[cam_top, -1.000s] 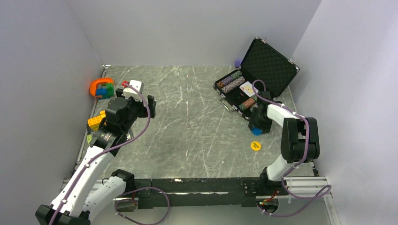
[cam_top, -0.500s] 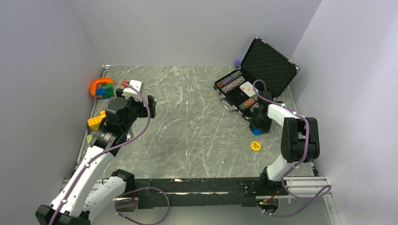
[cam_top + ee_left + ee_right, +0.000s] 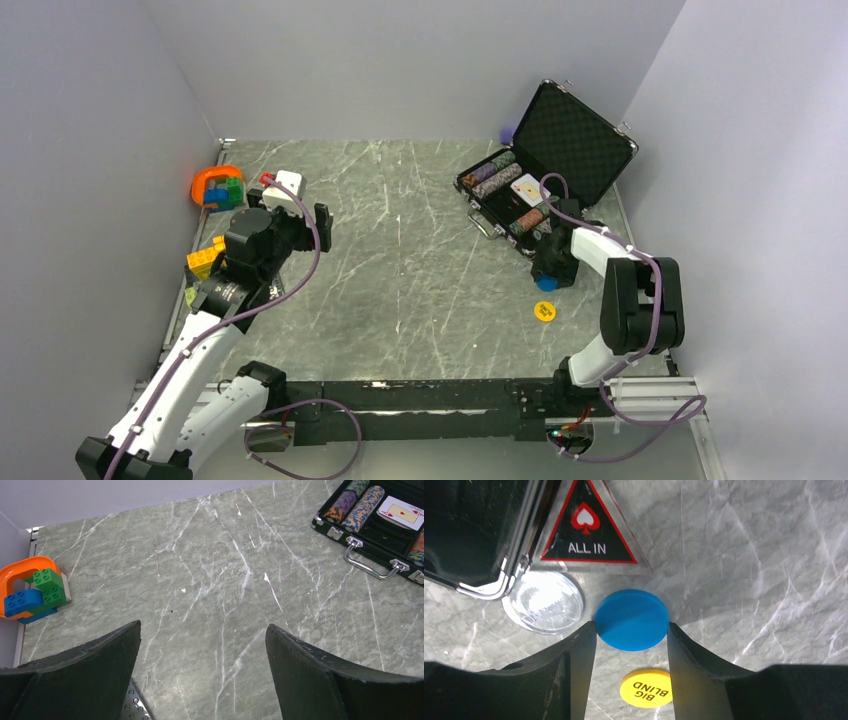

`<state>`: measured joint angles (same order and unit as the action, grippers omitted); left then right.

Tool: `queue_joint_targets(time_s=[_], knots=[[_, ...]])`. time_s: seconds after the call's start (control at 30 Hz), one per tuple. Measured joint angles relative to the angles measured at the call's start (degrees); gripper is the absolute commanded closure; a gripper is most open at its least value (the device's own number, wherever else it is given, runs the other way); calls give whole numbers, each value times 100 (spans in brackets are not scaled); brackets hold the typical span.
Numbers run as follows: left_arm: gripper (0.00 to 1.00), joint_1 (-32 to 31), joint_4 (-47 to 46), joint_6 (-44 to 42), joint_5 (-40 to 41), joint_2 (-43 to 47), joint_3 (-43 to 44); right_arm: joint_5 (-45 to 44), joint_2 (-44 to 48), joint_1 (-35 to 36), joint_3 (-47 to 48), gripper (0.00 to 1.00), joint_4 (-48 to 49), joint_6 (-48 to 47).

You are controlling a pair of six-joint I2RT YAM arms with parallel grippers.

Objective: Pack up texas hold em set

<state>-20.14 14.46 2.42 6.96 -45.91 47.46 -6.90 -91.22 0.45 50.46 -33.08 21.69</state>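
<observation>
The black case lies open at the back right with chip stacks and a card deck in its foam tray. My right gripper is just in front of the case. In the right wrist view it is shut on the edges of a blue disc. A yellow "BIG BLIND" disc lies on the table nearer me, also in the top view. A triangular "ALL IN" marker and a clear disc lie beside the case corner. My left gripper is open and empty, at the left.
An orange ring with coloured blocks sits at the back left, also in the left wrist view. More blocks lie along the left edge. A purple object shows behind the case. Walls close in on three sides.
The right gripper has shifted very slightly at the blue disc. The left arm has not moved.
</observation>
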Motion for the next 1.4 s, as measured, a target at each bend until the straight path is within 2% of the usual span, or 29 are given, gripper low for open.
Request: queue_joint_targets(time_s=[0.37, 0.63, 0.8, 1.03, 1.4], knots=[[2, -9, 0, 17, -2, 2, 0, 15, 531, 44, -9, 62, -658, 42], [2, -9, 0, 17, -2, 2, 0, 63, 590, 170, 1252, 62, -1075, 31], [2, -9, 0, 17, -2, 2, 0, 98, -44, 267, 2409, 63, -1054, -33], [2, -9, 0, 17, -2, -7, 0, 155, -1582, 444, 3989, 63, -1045, -179], [2, -9, 0, 17, 0, -33, 0, 151, -3134, 704, 5372, 63, -1108, -271]])
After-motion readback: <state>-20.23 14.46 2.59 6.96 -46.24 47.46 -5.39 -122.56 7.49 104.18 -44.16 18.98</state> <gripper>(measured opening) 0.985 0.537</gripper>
